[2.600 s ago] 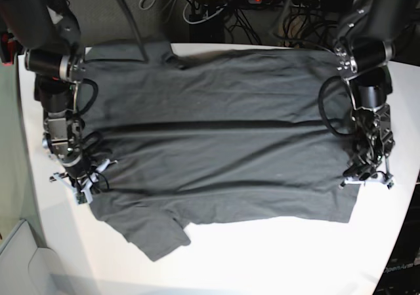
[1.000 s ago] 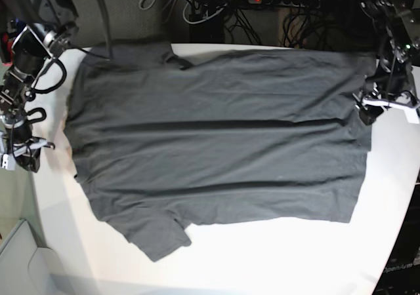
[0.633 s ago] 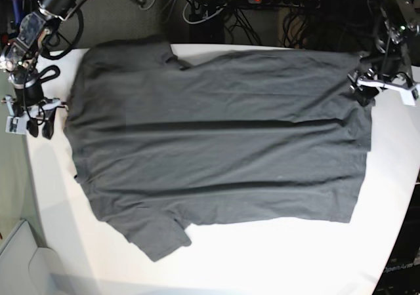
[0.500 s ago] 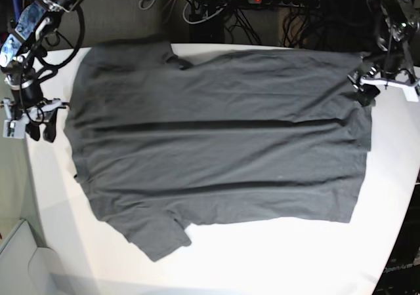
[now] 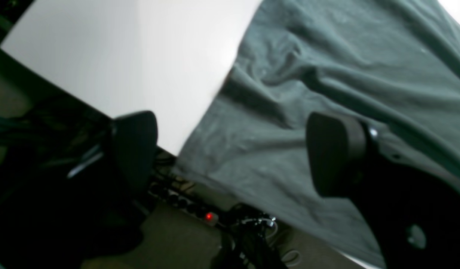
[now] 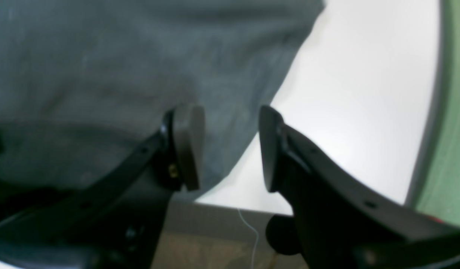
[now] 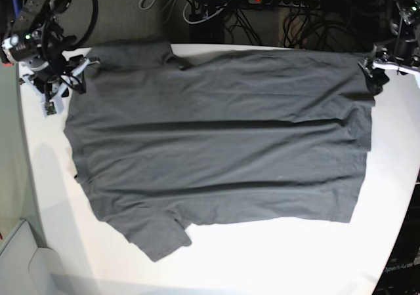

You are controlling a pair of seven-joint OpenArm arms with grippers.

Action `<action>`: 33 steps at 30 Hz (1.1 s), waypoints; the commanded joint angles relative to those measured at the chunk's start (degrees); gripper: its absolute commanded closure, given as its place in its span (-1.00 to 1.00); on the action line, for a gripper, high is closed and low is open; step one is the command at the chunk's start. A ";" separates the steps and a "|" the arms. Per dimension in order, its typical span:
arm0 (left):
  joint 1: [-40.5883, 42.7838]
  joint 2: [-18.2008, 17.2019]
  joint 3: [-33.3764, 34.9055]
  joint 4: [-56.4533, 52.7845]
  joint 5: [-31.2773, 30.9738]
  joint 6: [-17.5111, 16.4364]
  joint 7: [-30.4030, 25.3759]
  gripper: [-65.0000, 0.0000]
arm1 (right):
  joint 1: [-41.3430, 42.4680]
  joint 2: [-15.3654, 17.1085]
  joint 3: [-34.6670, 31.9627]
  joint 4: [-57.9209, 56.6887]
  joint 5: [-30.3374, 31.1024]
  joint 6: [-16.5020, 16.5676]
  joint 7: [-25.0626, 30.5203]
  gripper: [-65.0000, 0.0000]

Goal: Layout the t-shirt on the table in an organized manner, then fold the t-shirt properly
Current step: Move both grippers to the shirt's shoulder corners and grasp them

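Lying spread across the large white smooth table [image 7: 275, 255], the dark charcoal-grey cloth t-shirt [image 7: 216, 144] fills the centre of the base view; one short sleeve points to the lower left, the other lies at the upper left edge. The collar cannot be made out. The left gripper [image 7: 394, 65], upper right of the base view and partly cut off by the frame edge, has its jaws spread wide, nothing between them. The right gripper [image 7: 62, 88], upper left, shows a moderate gap and grips nothing. Both wrist views are blurred; shirt fabric lies beyond the fingertips [image 6: 187, 145].
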 commanded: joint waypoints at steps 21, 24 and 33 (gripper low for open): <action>-0.66 -0.30 -0.30 -8.19 16.10 -13.05 -1.37 -0.90 | -6.10 4.59 -2.76 2.39 0.89 0.14 1.50 -0.12; -2.33 -0.30 -0.21 -8.46 16.19 -13.05 -1.37 -0.90 | -6.27 4.77 -2.85 2.39 0.89 0.14 1.50 -0.12; -6.55 -0.47 0.14 -16.19 16.19 -13.05 -1.37 -0.89 | -6.27 4.86 -2.50 2.30 0.81 0.14 1.50 -0.12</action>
